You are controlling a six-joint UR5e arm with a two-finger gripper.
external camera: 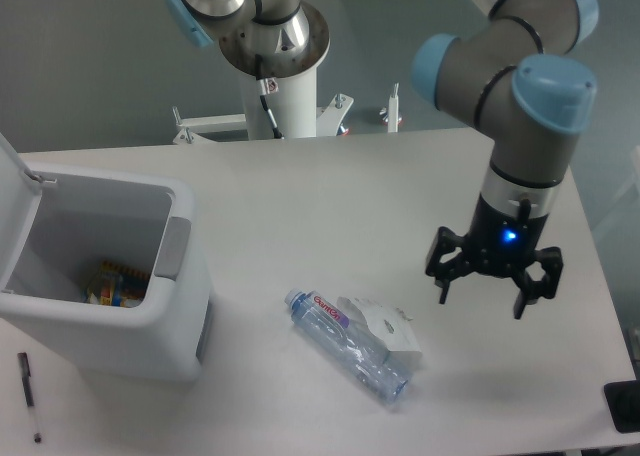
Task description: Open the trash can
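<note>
one trash can (pixel 110 306), one plastic bottle (pixel 345 344), one pen (pixel 29 397)

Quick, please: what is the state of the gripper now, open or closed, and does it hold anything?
Gripper: open, holding nothing, hanging above the table.

Looks like a robotics lab: UR5e arm (pixel 520 96) on a pedestal, plain white table (pixel 330 186), grey floor.
</note>
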